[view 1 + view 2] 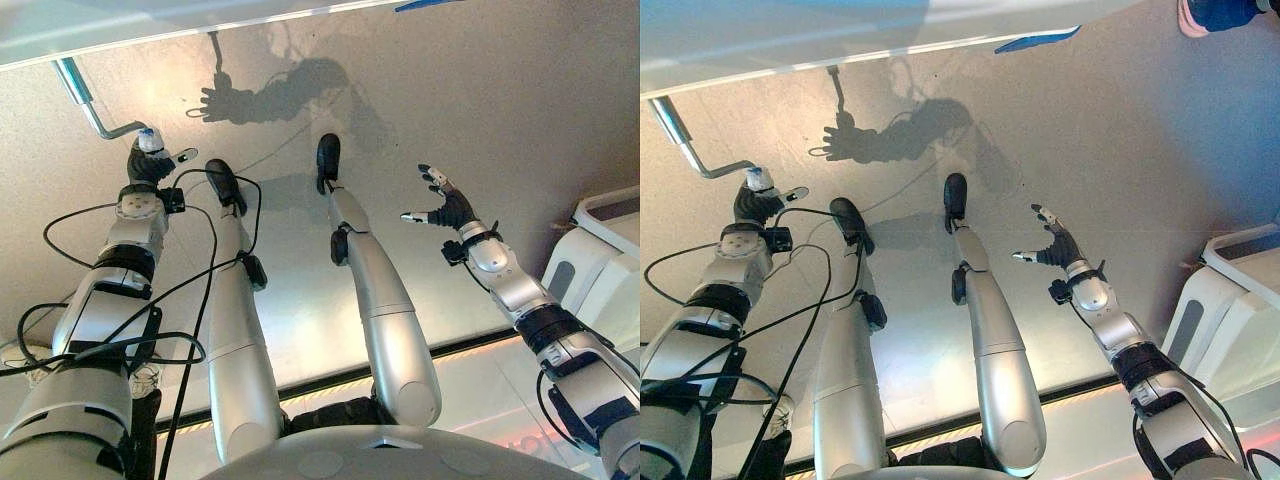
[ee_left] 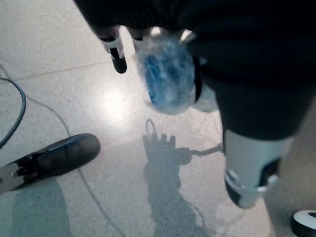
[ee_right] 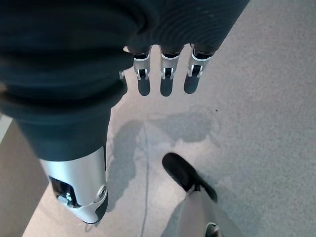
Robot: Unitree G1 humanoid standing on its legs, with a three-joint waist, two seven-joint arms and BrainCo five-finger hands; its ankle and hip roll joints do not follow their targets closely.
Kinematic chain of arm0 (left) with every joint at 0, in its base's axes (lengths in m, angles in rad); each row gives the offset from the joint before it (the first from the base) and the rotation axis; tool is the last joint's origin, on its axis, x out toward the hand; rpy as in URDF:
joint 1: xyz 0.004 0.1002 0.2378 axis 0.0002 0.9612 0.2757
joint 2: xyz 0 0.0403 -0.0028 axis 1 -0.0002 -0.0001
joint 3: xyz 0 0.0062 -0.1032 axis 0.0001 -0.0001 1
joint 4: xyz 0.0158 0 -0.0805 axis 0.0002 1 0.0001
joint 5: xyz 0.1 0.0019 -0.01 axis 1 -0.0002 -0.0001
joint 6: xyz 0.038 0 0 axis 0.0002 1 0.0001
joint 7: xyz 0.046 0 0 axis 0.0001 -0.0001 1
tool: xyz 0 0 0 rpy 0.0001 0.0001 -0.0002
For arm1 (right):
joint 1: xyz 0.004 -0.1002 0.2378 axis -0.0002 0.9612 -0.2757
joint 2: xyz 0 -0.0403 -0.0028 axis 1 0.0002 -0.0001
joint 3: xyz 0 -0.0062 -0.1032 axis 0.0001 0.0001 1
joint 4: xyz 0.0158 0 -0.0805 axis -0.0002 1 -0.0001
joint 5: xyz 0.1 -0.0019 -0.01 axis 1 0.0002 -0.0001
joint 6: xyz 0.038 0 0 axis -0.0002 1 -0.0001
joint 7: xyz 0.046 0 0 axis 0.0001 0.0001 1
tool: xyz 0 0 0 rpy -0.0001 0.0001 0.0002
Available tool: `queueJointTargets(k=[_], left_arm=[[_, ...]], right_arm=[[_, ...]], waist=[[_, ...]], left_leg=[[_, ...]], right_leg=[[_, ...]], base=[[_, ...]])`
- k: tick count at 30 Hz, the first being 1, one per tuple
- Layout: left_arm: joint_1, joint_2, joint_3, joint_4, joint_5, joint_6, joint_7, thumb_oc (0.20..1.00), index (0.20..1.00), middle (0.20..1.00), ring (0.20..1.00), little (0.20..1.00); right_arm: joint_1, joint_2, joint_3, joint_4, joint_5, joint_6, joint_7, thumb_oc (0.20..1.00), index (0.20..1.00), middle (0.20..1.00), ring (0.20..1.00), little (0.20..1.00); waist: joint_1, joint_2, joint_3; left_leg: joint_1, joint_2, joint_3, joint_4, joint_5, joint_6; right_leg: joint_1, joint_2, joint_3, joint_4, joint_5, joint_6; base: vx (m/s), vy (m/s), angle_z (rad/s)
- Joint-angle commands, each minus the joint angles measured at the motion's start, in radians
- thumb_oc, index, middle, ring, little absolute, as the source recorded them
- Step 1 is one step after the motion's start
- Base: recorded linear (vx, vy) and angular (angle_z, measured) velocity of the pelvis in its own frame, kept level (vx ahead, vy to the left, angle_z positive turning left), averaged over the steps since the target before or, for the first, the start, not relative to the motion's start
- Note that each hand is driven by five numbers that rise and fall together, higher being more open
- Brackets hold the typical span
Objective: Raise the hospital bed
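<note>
My left robot hand is out ahead of me on my left side, low over the pale speckled floor. Its fingers are open at the handle of the bed crank, a bent silver rod that runs up from my hand, turns, and goes on to the underside of the hospital bed, whose light edge runs across the far end of the scene. In my left wrist view the grip end of the crank shows as a rounded knob, clear and bluish, sitting against my palm with one dark-tipped finger beside it.

My right robot hand hangs in the air on my right side, well apart from the crank and from the bed. Its fingers are spread and relaxed, thumb out to the side, and it holds nothing. My right wrist view shows those fingers straight in a row above bare floor.

At the far right edge, beside my right arm, stands a white and grey piece of equipment with a raised rim on top. A thin blue strip sticks out from the bed's edge, and in the right eye view a person's shoe shows at the far right corner on the floor.
</note>
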Motion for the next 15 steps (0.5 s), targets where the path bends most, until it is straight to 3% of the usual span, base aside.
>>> queueJointTargets(k=[1,15], left_arm=[[0.034,0.013,0.012,0.013,-0.028,-0.001,0.001,1.000,1.000,1.000,1.000,1.000],[0.020,0.032,0.020,0.028,0.022,0.000,0.024,1.000,1.000,1.000,1.000,1.000]], right_arm=[[0.054,-0.029,0.007,-0.051,0.002,-0.019,-0.005,1.000,1.000,1.000,1.000,1.000],[0.065,-0.024,0.008,-0.046,-0.014,-0.022,-0.002,1.000,1.000,1.000,1.000,1.000]], waist=[[0.024,-0.059,-0.011],[0.025,-0.062,-0.011]], left_leg=[[-0.045,-0.026,-0.025,0.075,-0.031,0.022],[-0.045,-0.025,-0.028,0.077,-0.033,0.021]], right_leg=[[0.026,0.004,0.014,-0.043,0.045,0.148],[0.026,0.006,0.014,-0.041,0.043,0.148]], base=[[0.00,0.000,0.00],[0.00,0.000,0.00]])
